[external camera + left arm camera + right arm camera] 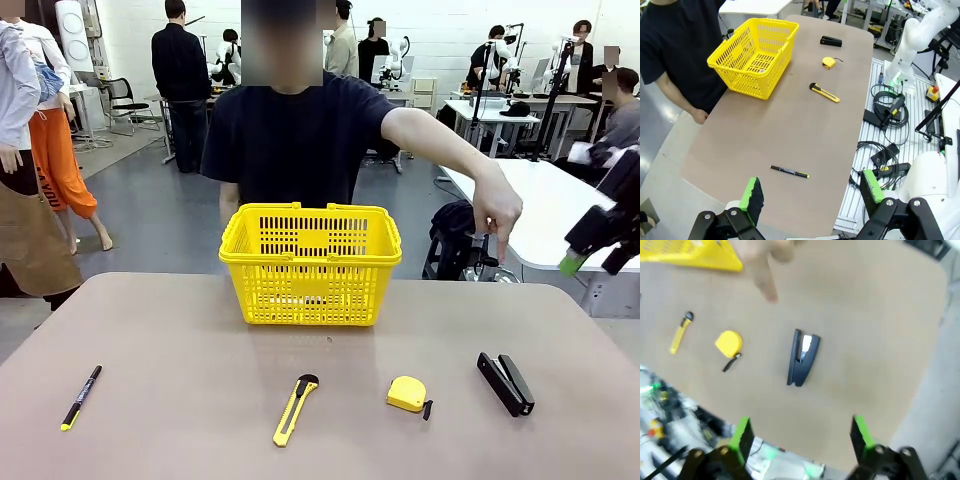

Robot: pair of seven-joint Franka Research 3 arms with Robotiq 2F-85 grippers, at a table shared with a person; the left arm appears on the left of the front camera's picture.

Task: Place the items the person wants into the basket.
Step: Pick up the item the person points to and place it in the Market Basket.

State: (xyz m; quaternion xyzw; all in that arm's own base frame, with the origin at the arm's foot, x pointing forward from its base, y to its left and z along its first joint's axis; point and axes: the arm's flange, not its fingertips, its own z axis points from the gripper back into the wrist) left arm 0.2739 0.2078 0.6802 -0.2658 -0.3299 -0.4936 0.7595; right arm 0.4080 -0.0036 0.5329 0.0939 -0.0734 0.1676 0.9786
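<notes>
The yellow basket (310, 265) (755, 55) stands at the table's far middle, in front of the person (300, 140). The person's hand (500, 215) (767, 287) points a finger down over the table's right side, behind the black stapler (505, 383) (831, 41) (802, 357). Left of the stapler lies the small yellow tape measure (407, 394) (828, 62) (728, 342). My right gripper (590, 262) (801, 435) hovers open, high above the table's right edge and over the stapler. My left gripper (810, 192) is open and empty, high over the table's left end.
A yellow-and-black utility knife (294, 409) (824, 92) (680, 331) lies front centre. A thin black pen (80, 397) (789, 172) lies at the front left. Cables and boxes (885, 112) sit on the robot's base plate. Other people and tables stand far behind.
</notes>
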